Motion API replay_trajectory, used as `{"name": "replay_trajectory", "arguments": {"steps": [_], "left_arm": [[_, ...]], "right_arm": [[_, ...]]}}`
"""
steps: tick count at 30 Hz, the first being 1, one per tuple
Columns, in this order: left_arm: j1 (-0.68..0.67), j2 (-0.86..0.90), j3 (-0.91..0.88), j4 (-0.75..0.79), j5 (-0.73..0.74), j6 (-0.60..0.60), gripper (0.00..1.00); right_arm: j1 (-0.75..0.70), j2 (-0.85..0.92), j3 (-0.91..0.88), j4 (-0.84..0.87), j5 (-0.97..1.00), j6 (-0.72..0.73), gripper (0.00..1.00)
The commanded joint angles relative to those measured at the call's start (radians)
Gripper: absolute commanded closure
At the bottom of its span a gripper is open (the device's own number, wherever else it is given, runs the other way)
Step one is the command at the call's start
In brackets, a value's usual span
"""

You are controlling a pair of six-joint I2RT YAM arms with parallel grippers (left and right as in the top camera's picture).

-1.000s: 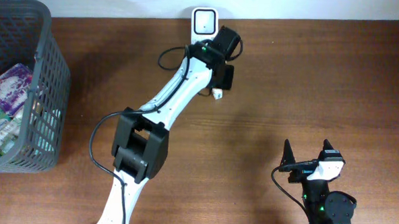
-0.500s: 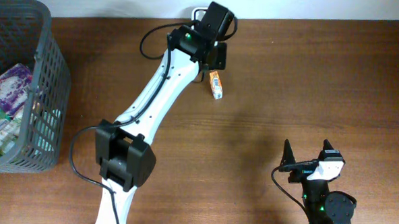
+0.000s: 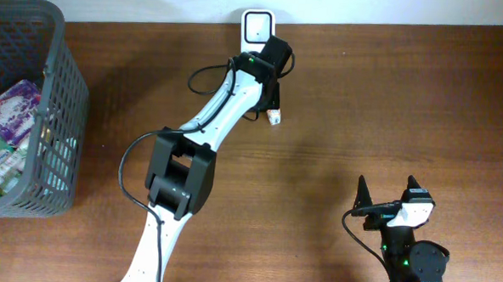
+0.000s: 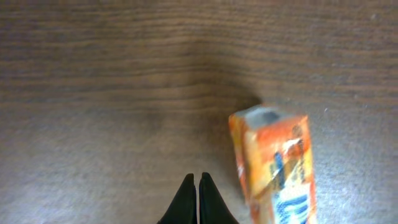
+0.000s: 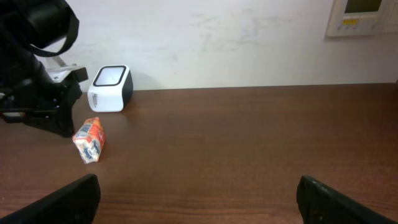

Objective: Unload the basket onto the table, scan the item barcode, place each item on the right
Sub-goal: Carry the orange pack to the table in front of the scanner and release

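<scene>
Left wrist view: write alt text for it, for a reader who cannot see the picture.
A small orange box lies on a brown wooden table, cut off by the lower edge of the frame. To its left and clear of it, the left gripper shows as two dark fingertips rising from the bottom edge, pressed together with nothing between them.

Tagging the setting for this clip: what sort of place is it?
Probably a lab bench set up as a mock shop checkout: a white barcode scanner stands on a wooden table against a plain wall, a grey basket holds packaged goods, and a small orange box lies by the scanner.
</scene>
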Motion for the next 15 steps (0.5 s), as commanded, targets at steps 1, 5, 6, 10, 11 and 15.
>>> {"name": "replay_trajectory", "arguments": {"steps": [1, 5, 6, 10, 11, 15], "left_arm": [[0.0, 0.008, 0.001, 0.044, 0.055, -0.004, 0.96], [0.0, 0.008, 0.003, 0.072, 0.193, 0.1, 0.97], [0.0, 0.008, 0.003, 0.071, 0.23, 0.12, 0.97], [0.0, 0.008, 0.003, 0.071, 0.378, 0.217, 0.93], [-0.002, 0.008, 0.003, 0.071, 0.379, 0.217, 0.92], [-0.002, 0.003, 0.037, 0.055, 0.399, 0.216, 0.92]], "right_arm": [[0.005, -0.005, -0.009, -0.001, 0.005, 0.007, 0.01], [0.005, -0.005, -0.009, -0.001, 0.005, 0.007, 0.01], [0.005, -0.005, -0.009, -0.001, 0.005, 0.007, 0.02], [0.005, -0.005, -0.009, -0.001, 0.005, 0.007, 0.01], [0.005, -0.005, -0.009, -0.001, 0.005, 0.007, 0.01], [0.005, -0.005, -0.009, -0.001, 0.005, 0.007, 0.01]]}}
